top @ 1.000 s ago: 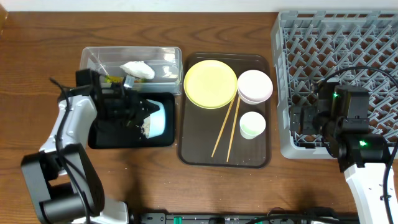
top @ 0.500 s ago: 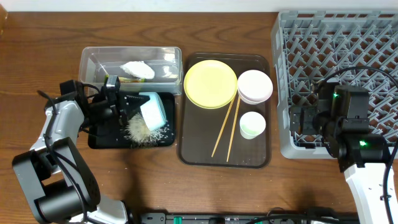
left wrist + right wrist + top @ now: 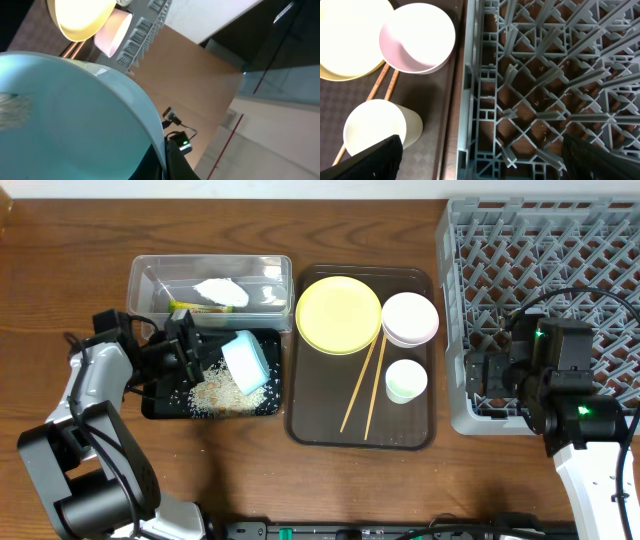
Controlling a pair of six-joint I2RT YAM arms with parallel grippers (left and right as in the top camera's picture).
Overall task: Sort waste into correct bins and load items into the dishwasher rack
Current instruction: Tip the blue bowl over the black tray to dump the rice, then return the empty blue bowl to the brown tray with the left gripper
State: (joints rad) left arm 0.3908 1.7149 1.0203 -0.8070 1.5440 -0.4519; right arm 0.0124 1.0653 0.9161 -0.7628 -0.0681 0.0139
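Overhead, light-blue bowl [image 3: 245, 362] tipped sideways — rice grains [image 3: 215, 392] strewn beside

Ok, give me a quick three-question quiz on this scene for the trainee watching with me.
1. True or false: the dishwasher rack already holds a dish.
2. How many chopsticks lie on the brown tray? A) one B) two C) four
3. Fill in: the left gripper holds the light-blue bowl tilted over the ____.

Key: 1 false; 2 B; 3 black tray-bin, where the rice grains lie.
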